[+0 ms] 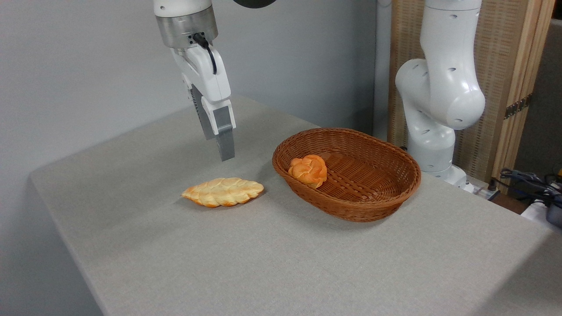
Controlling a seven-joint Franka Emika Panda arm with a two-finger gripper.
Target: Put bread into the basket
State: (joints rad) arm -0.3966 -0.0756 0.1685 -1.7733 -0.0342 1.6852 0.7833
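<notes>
Fingers [225, 147] above braided loaf [223, 192], beside basket [386, 193]

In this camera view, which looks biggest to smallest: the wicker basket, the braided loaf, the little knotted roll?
1. Basket, clearly the largest.
2. Braided loaf, long and pale, lying on the table.
3. Knotted roll, smallest, lying inside the basket.

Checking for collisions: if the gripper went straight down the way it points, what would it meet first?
Probably bare table, just behind the braided loaf. The gripper hangs above and behind the loaf; depth is unclear, so it might clip it.
</notes>
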